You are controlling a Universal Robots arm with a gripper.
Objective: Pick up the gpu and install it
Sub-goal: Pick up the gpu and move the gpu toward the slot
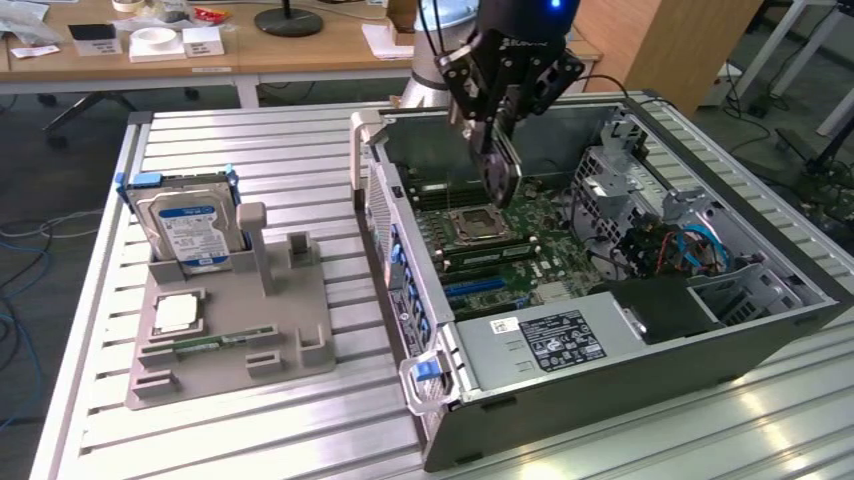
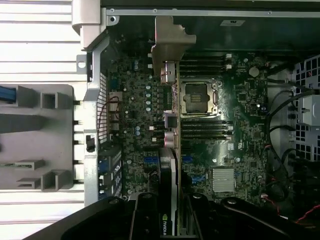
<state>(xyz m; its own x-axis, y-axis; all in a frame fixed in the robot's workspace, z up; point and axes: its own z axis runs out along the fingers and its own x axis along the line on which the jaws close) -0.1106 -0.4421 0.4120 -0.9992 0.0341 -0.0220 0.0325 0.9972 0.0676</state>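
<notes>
The gripper [image 1: 491, 125] is clamped on the gpu [image 1: 498, 176], which hangs edge-down above the motherboard [image 1: 534, 245] inside the open computer case [image 1: 641, 350], clear of its walls and the drive cage [image 1: 621, 190]. The card shows a black cooler and a silver bracket [image 2: 170, 45].

**Setting:** robotics lab or test bench, probably inside an office-type room.

**Evidence, foreground:**
- Slatted metal workbench [image 1: 267, 140].
- Desktop computer case [image 1: 641, 380], side open, circuit board [image 1: 534, 250] exposed.
- Grey parts holder [image 1: 234, 340] with a hard drive [image 1: 194, 228] standing in a slot.
- Robot arm [image 1: 521, 25] with a black gripper [image 1: 497, 140] above the case.

**Evidence, background:**
- Wooden desks [image 1: 307, 55] carrying small boxes [image 1: 158, 42] and a round lamp base [image 1: 290, 20].
- Loose cables [image 1: 20, 280] on a grey floor [image 1: 54, 150].
</notes>
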